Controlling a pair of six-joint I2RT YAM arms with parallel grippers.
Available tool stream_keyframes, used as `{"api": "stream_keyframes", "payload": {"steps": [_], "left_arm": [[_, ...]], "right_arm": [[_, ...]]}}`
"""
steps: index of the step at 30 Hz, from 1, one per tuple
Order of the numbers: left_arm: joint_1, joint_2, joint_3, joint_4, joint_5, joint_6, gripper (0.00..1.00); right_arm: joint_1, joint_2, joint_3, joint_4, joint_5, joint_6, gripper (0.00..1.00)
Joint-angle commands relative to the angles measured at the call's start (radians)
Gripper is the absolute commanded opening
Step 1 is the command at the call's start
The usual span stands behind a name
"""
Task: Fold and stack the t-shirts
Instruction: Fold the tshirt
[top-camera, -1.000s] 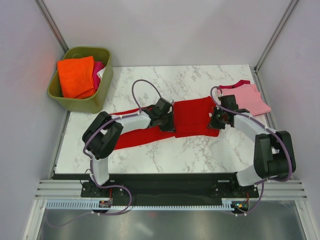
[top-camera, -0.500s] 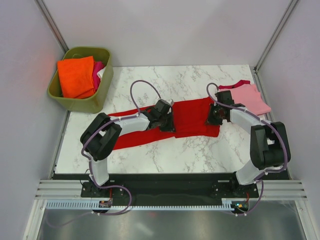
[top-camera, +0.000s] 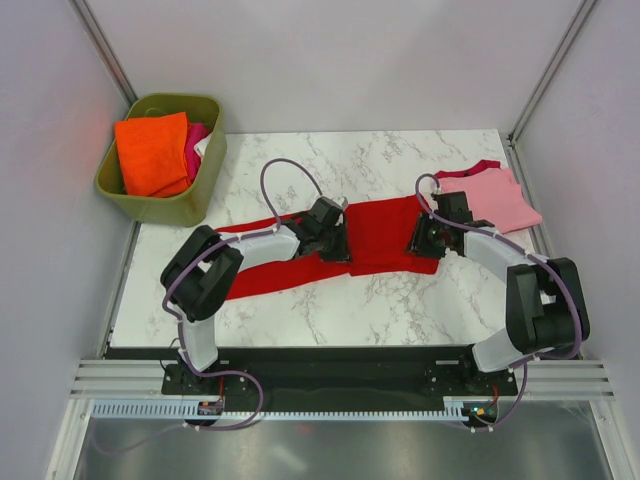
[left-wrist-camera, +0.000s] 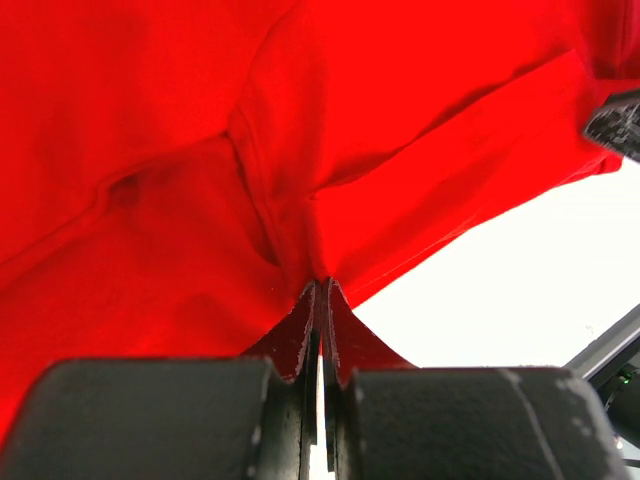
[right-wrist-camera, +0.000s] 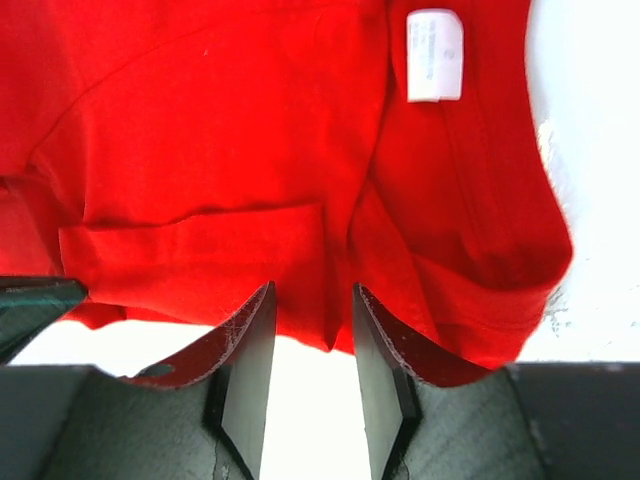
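The bright red t-shirt (top-camera: 385, 235) lies across the middle of the marble table, partly folded, its long part trailing to the left (top-camera: 262, 275). My left gripper (top-camera: 338, 245) is shut on a fold of the red shirt (left-wrist-camera: 300, 200). My right gripper (top-camera: 420, 240) is open at the shirt's right edge, its jaws either side of the hem (right-wrist-camera: 310, 290); a white label (right-wrist-camera: 435, 55) shows near the collar. The light pink t-shirt (top-camera: 495, 195) with dark pink trim lies flat at the back right.
An olive-green tub (top-camera: 185, 205) at the back left holds an orange cloth (top-camera: 152, 152) and a pink one. Grey walls surround the table (top-camera: 350, 300). Bare marble lies in front of the shirt.
The right gripper has shifted slightly left and towards the front along the red shirt's right edge. The left gripper has barely moved.
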Motion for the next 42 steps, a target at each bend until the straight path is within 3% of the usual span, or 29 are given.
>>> {"api": "stream_keyframes", "payload": {"steps": [1,11,14,15,18,19,31,38,40,41,42], "left_arm": [[-0.001,-0.010,0.048,-0.016,-0.030,-0.004,0.02],[-0.001,0.005,0.074,-0.053,-0.030,0.005,0.02],[-0.001,0.010,0.072,-0.056,-0.024,0.005,0.02],[-0.001,0.013,0.069,-0.057,-0.023,0.005,0.02],[-0.003,0.016,0.062,-0.056,-0.015,0.001,0.02],[-0.001,0.016,0.059,-0.054,-0.014,-0.002,0.02],[-0.024,0.045,0.031,-0.030,-0.017,-0.027,0.02],[-0.041,0.060,0.051,-0.031,-0.009,-0.024,0.10],[-0.041,0.054,0.057,-0.037,-0.021,-0.022,0.14],[-0.041,0.048,0.057,-0.043,-0.027,-0.021,0.20],[-0.039,0.027,0.060,-0.051,-0.036,-0.019,0.23]], "right_arm": [[0.001,-0.055,-0.032,0.049,-0.039,0.001,0.43],[0.001,-0.075,-0.072,0.069,-0.090,0.011,0.38],[0.001,-0.075,-0.074,0.070,-0.105,0.018,0.28],[0.000,-0.064,-0.069,0.067,-0.105,0.020,0.17],[-0.014,-0.037,-0.064,0.063,-0.098,0.021,0.00],[-0.019,-0.027,-0.063,0.057,-0.088,0.021,0.00],[-0.034,0.052,-0.052,0.030,0.037,0.001,0.03],[-0.034,0.028,0.014,-0.019,0.132,-0.003,0.06],[-0.032,0.035,0.028,-0.032,0.136,-0.006,0.14],[-0.032,0.032,0.032,-0.031,0.133,-0.006,0.19],[-0.034,0.014,0.032,-0.031,0.128,-0.006,0.29]]}}
